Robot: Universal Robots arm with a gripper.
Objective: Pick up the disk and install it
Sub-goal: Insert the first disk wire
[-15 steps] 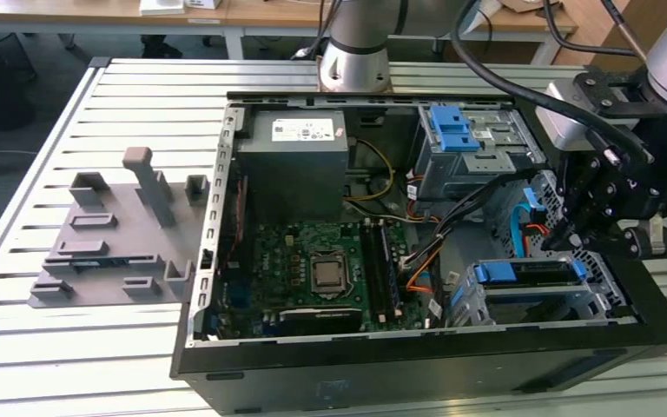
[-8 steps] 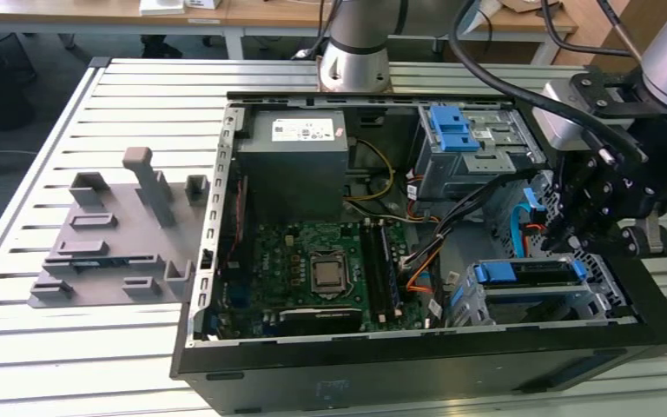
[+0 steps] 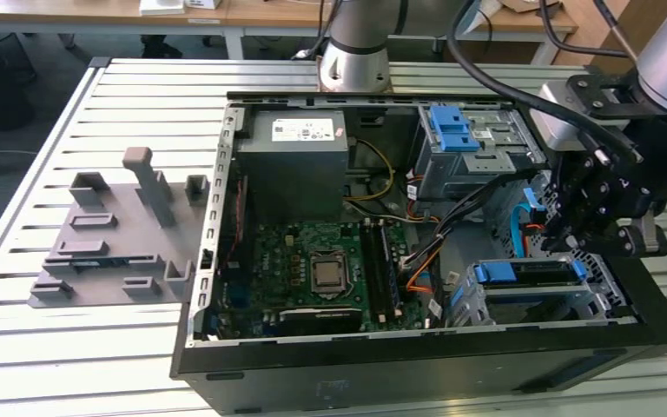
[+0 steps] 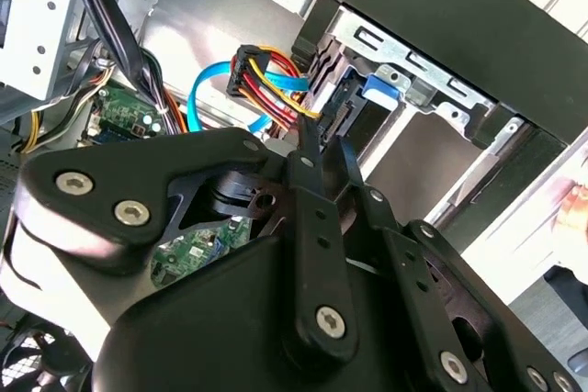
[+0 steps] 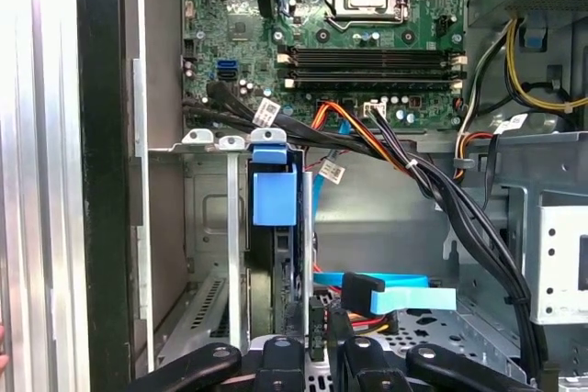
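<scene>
Slatted metal makes up the surface [image 3: 32, 347], and on it lies an open black computer case [image 3: 426, 365] with its side panel off. To the exterior view's left of the case sits a grey fixture plate [image 3: 119, 252] with several upright blocks. Inside the case a green motherboard [image 3: 322, 269] fills the middle, with the grey power supply box [image 3: 299, 161] above it in that view and a grey drive cage with a blue latch [image 3: 467, 139] at the far corner.

The robot arm reaches in from the exterior view's right, and its black claw [image 3: 589, 230] hangs over the case's right-hand side, just above the lower drive bay [image 3: 542, 291]. The disk [image 3: 525, 274], marked by its blue carrier tab, sits in that bay near the case's front corner. In the first wrist view the disk [image 5: 276, 227] stands edge-on in the metal bay, its blue tab uppermost, directly ahead of the claw [image 5: 317, 346]. The claw's fingers sit close together just short of the disk's near edge; I cannot tell whether they grip it. A blue flat cable [image 5: 395, 293] and a bundle of orange, red and black wires [image 5: 367, 135] run beside the bay.
</scene>
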